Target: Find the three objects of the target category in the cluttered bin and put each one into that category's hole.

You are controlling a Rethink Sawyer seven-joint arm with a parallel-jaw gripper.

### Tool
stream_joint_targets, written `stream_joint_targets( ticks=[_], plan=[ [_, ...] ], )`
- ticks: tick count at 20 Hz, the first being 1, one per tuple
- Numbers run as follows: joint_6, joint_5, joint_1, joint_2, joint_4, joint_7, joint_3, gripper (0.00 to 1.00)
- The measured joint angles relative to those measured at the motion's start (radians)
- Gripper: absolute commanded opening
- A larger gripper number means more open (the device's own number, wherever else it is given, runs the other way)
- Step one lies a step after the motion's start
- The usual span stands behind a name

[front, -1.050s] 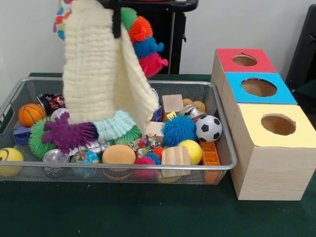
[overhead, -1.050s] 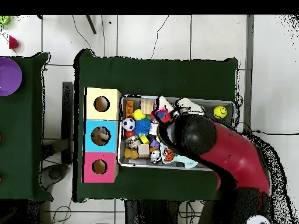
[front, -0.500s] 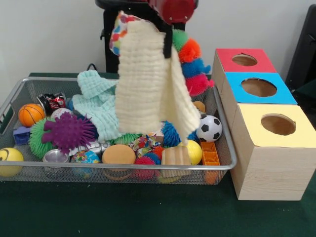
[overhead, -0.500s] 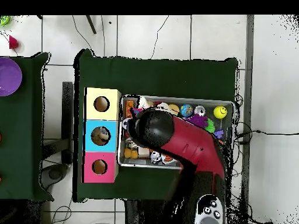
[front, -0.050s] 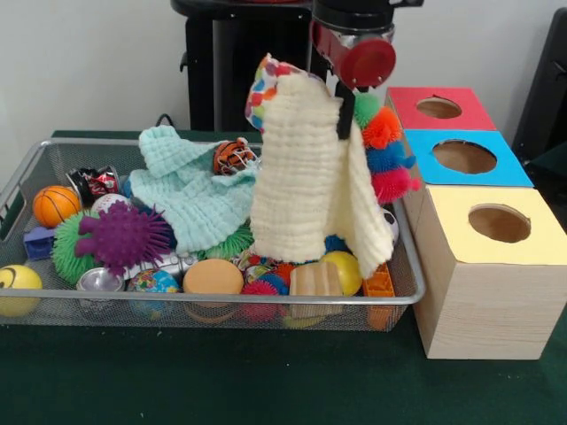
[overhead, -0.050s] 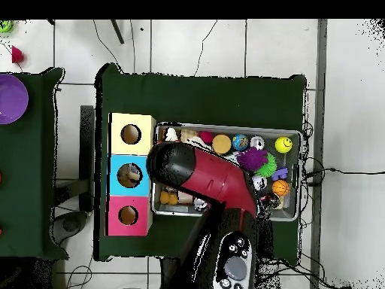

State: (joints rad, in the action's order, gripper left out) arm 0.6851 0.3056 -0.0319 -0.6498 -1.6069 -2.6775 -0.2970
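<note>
The claw (front, -0.050s: 341,119) is clenched on a cream cloth (front, -0.050s: 312,190), dangling it in the upper middle of the front view, above the right end of the wire bin (front, -0.050s: 403,297). The cloth is hanging in long folds, its lower corner draping down to the bin's right rim area. Behind its top edge a patterned, multicoloured piece (front, -0.050s: 262,84) is peeking out, and to its right a string of fuzzy balls (front, -0.050s: 386,155), green, orange, blue and pink, is hanging alongside.

In the bin, a mint cloth (front, -0.050s: 190,190) is lying heaped at the centre with a small tiger-striped helmet (front, -0.050s: 233,156) on top. Left of it, a purple spiky toy (front, -0.050s: 122,237) is resting against a green spiky ball (front, -0.050s: 64,252), with a basketball (front, -0.050s: 54,204) further left and a yellow smiley ball (front, -0.050s: 16,288) at the lower left corner.

At the right of the frame, three boxes are lined up on the green surface (front, -0.050s: 221,376): red (front, -0.050s: 465,111), blue (front, -0.050s: 509,168) and yellow (front, -0.050s: 545,239), each with a round hole. In the overhead view the red arm (overhead, -0.050s: 207,177) is covering the bin's left half beside the boxes.
</note>
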Motion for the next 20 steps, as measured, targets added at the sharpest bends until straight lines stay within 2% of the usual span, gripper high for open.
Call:
stream_joint_targets(
  ticks=[5, 6, 20],
  plan=[
    [-0.045, 0.019, -0.017, 0.035, 0.000, -0.001, 0.000, 0.00],
    [-0.060, 0.020, -0.019, 0.050, 0.000, -0.001, -0.002, 1.00],
    [-0.063, 0.044, -0.013, 0.061, 0.000, -0.001, -0.002, 1.00]
  ],
)
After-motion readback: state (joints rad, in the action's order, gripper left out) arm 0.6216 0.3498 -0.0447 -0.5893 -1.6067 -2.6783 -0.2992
